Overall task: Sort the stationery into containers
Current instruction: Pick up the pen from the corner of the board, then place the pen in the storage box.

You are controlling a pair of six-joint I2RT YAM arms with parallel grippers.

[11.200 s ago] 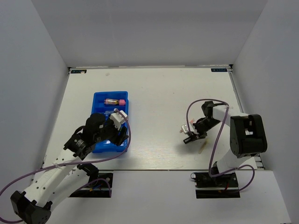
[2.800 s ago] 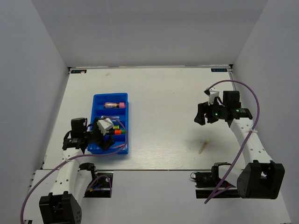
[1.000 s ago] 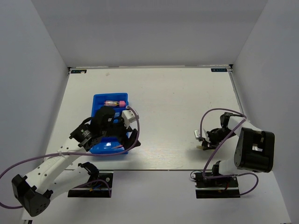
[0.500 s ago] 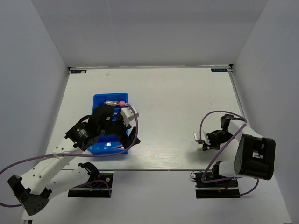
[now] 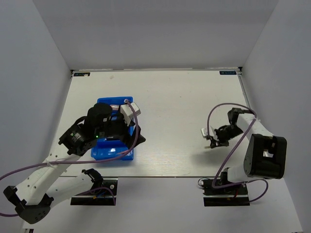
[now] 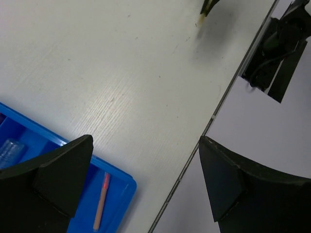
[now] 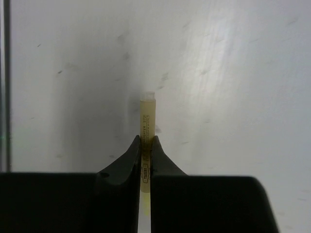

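My right gripper [image 5: 212, 140] is shut on a thin beige stick [image 7: 147, 115] and holds it just above the white table at the right. The stick pokes forward out of the closed fingers [image 7: 132, 154]. Its tip also shows at the top of the left wrist view [image 6: 201, 18]. My left gripper [image 6: 146, 150] is open and empty, hovering over the near right corner of the blue tray [image 5: 106, 101]. In the left wrist view the tray [image 6: 53, 141] holds a thin pink-tipped stick [image 6: 101, 201] and a clear pen [image 6: 8, 148]. My left arm hides most of the tray from the top camera.
The table's near edge [image 6: 214, 116] runs diagonally below my left gripper. The right arm's black base mount [image 6: 277, 53] lies beyond it. Grey walls enclose the table on three sides.
My right gripper has lifted the beige stick off the table and drawn a little away from the near edge. My left arm has risen higher over the tray.
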